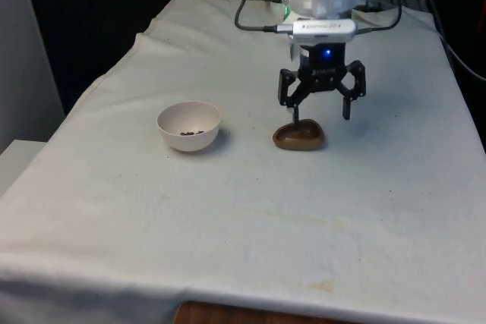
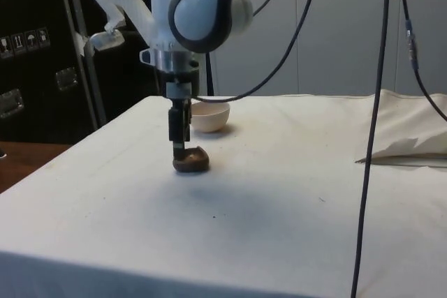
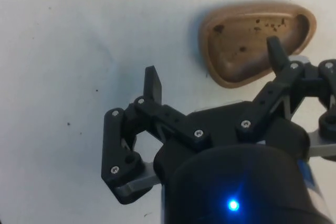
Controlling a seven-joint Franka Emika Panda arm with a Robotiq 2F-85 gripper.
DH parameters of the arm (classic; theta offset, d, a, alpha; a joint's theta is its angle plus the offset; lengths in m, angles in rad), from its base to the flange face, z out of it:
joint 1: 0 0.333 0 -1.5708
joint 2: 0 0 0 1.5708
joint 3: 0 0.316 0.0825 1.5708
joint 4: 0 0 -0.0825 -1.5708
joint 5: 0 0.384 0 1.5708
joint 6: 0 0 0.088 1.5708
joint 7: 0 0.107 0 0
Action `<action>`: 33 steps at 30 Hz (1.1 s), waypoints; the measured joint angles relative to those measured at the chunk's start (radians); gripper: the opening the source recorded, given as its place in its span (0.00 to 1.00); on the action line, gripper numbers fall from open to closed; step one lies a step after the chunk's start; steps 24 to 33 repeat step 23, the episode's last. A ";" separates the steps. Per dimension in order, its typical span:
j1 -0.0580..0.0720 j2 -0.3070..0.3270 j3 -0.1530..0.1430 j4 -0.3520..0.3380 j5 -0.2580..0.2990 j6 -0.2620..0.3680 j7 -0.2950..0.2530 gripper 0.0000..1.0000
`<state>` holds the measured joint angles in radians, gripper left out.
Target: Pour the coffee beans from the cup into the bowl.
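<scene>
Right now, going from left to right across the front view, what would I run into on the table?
White bowl with a few coffee beans in it → brown cup, with the open gripper right above it.

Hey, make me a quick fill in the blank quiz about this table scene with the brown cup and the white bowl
1. The coffee beans lie inside the white ____.
2. The brown cup stands on the white ____.
3. The claw above the cup has its fingers ____.
4. In the front view, the bowl sits to the cup's ____.

Missing words: bowl; cloth; open; left
</scene>
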<state>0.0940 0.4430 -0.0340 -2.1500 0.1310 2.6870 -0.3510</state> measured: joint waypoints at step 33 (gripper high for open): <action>-0.004 -0.154 -0.001 0.001 0.000 -0.124 0.000 1.00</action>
